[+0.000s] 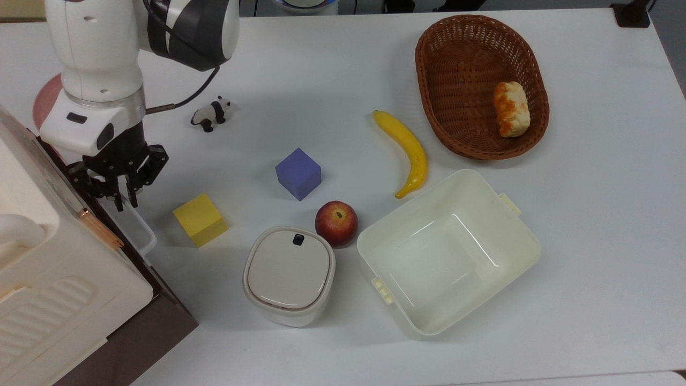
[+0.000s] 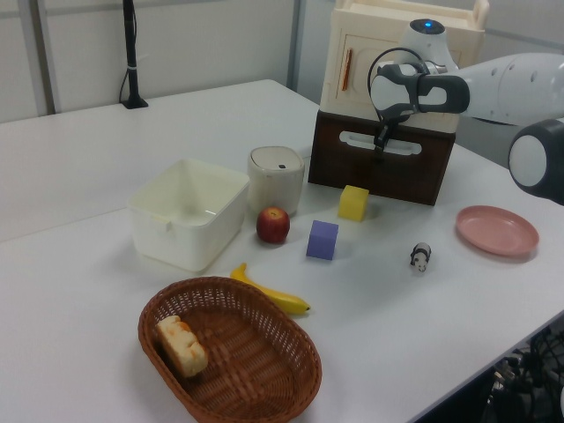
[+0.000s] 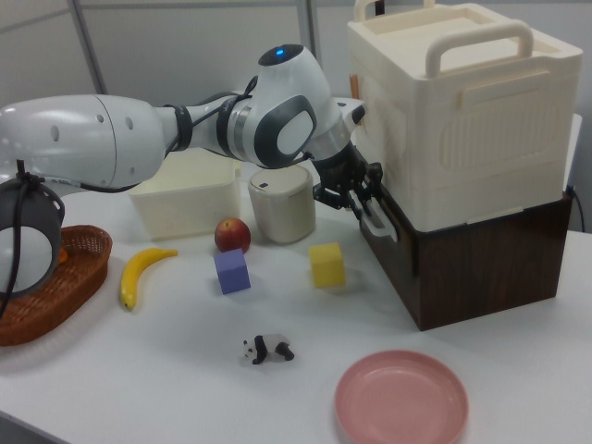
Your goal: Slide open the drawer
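A white table carries a cream appliance stacked on the dark brown drawer, which sits shut at the top view's left edge. The gripper reaches the drawer's white handle, fingers narrowly parted around it; whether they touch it I cannot tell. No writing is readable on the cream tub, wicker basket or yellow cube.

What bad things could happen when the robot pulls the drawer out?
The claw sits at about the middle of the white handle, but the drawer might jam or the claw slip off. The yellow cube lies just in front and could get shoved. The cream appliance on top might wobble.
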Controlling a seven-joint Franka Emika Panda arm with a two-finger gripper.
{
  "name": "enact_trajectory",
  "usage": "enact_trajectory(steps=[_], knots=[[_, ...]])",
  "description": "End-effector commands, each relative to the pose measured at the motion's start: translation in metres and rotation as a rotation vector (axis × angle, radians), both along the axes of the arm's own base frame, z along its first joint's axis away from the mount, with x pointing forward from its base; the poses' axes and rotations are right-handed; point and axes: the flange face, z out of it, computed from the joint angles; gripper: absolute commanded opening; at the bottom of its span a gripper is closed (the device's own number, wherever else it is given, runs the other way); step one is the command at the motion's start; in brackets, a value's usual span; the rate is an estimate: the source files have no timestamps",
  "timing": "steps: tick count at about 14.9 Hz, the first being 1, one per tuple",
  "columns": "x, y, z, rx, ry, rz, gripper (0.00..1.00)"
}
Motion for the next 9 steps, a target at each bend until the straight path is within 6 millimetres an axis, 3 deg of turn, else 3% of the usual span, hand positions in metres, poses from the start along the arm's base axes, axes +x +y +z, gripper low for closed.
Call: enact_trajectory(steps=[1, 9], knots=[[-0.005, 0.008, 0.013, -0.007, -0.022, 0.002, 0.0], [-0.015, 0.031, 0.015, 0.014, -0.003, 0.03, 0.0]])
